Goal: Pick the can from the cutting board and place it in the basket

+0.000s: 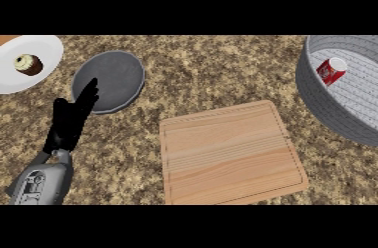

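Head view | speckled brown stone desk [221, 77] | can [331, 71] lies tilted inside grey basket [317, 99], far right | wooden cutting board [230, 154] bare, centre near | left robot hand [72, 119] released, fingers straight, left | dark plate [109, 82] and cupcake [28, 64] on white plate [46, 48] far left

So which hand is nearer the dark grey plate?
Left. The left hand rests open at the dark grey plate's lower-left edge, fingertips overlapping its rim. The right hand shows nowhere in the view.
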Available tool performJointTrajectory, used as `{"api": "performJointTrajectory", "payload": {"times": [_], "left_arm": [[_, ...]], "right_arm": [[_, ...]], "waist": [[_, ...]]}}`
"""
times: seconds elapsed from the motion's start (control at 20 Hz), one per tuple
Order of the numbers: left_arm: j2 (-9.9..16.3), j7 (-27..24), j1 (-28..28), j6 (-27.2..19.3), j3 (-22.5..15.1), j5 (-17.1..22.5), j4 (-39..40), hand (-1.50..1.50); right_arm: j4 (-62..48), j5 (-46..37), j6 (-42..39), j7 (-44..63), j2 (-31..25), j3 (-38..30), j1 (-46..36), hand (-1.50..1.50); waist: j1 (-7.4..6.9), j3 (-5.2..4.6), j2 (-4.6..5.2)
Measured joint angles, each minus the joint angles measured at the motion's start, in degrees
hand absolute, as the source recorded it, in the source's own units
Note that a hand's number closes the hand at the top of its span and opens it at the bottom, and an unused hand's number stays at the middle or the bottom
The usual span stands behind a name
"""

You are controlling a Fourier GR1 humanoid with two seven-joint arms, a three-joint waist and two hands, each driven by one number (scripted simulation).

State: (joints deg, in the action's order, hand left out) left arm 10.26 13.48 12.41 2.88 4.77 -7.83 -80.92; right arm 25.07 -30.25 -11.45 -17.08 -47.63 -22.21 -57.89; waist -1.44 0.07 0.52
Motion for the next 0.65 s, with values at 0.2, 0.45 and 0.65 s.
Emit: {"api": "performJointTrajectory", "payload": {"times": [0.2,0.45,0.65], "left_arm": [[-0.2,0.3,0.5,-0.3,-0.1,-0.3,0.2,0.00],[-0.4,1.0,1.0,-0.7,-0.3,-0.7,-0.3,0.00],[-0.6,1.8,1.2,-0.6,-0.6,-0.6,-1.1,0.00]], "right_arm": [[-3.3,2.5,2.3,0.0,-3.0,-4.1,0.0,-1.50],[-8.2,5.4,0.1,0.7,-10.1,-8.6,1.2,-1.50],[-11.7,6.8,-2.8,-1.7,-15.2,-10.9,4.6,-1.50]], "waist": [[0.00,0.03,0.11],[0.03,0.07,0.21],[-0.21,0.19,0.43]]}}
